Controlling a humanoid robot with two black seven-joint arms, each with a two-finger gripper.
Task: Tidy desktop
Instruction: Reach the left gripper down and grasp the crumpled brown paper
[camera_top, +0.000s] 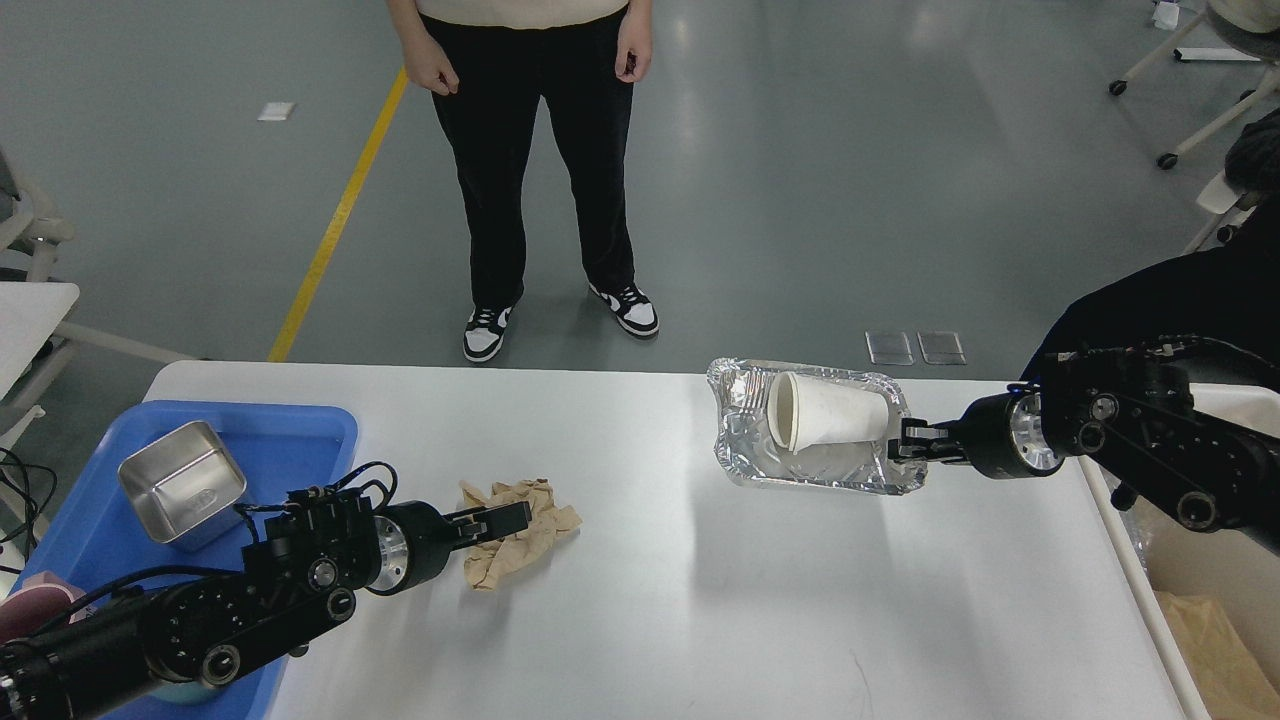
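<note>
Head view: desktop (700, 600) white, smooth, seemingly faintly scuffed.

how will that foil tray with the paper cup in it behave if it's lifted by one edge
The foil tray looks thin and crinkled, so it will probably flex or sag. The paper cup lies on its side inside, so it may roll or slide out if the tray tilts. Both look light.

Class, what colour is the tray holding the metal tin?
Blue: the tray under the metal tin, seen in the head view.
</note>
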